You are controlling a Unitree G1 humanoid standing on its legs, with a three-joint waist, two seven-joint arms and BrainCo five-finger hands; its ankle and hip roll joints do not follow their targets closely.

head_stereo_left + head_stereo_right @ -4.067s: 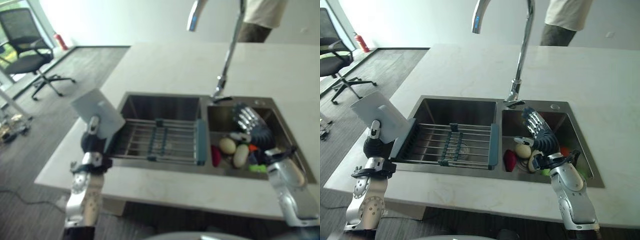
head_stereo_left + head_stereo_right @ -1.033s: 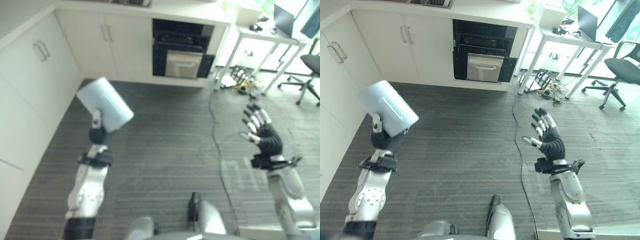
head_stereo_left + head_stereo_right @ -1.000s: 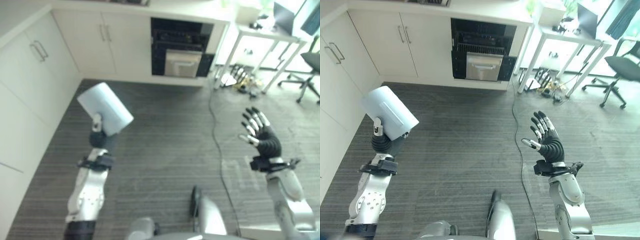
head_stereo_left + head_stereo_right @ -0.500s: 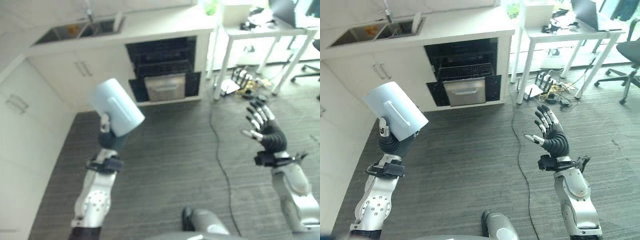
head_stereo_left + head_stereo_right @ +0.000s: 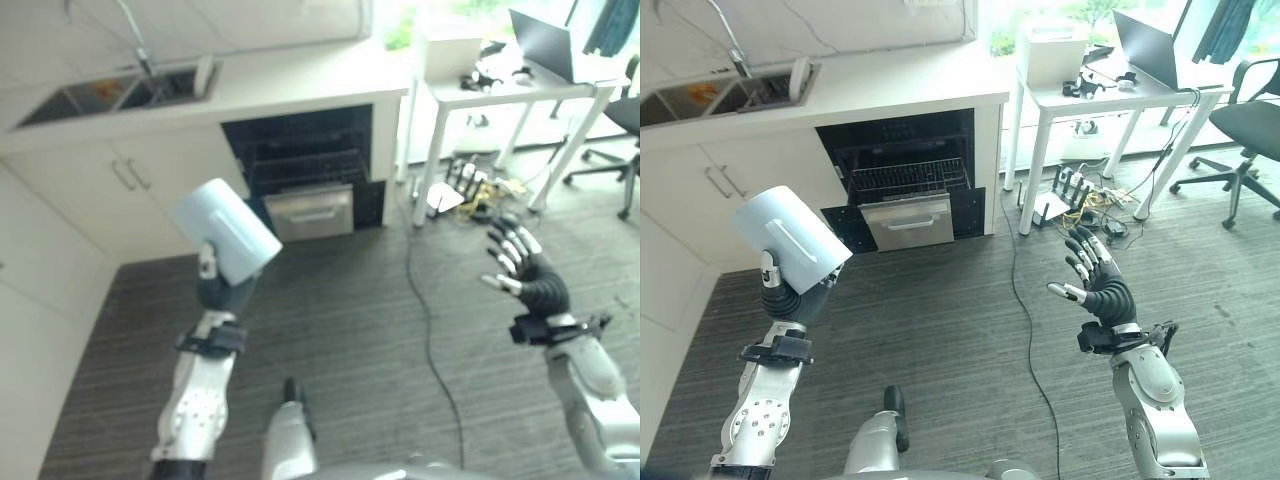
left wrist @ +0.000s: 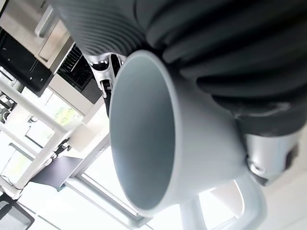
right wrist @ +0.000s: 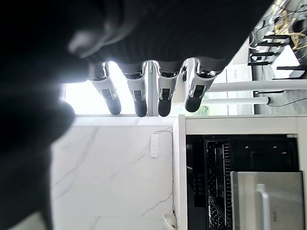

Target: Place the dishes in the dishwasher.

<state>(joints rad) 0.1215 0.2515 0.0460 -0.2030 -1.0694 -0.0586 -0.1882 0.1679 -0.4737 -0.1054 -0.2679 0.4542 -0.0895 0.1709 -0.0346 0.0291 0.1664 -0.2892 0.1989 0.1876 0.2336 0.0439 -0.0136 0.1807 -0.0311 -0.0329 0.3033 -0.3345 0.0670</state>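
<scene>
Your left hand (image 5: 790, 290) had its fingers curled round the pale blue mug (image 5: 790, 243), raised at 10 o'clock. It looked stiff, glazed and breakable, so grip its body. Your right hand (image 5: 1098, 285) was spread, empty. The dishwasher (image 5: 902, 190) stood open at 12 o'clock.

Dishwasher (image 5: 908, 200) under counter (image 5: 890, 85) w/ sink (image 5: 720, 95) at left, desk (image 5: 1120, 85) to its right

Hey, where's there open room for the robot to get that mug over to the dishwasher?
Open floor lies between the mug in the left hand and the open dishwasher. Crowded: cables and clutter under the white desk, beyond the open right hand.
</scene>
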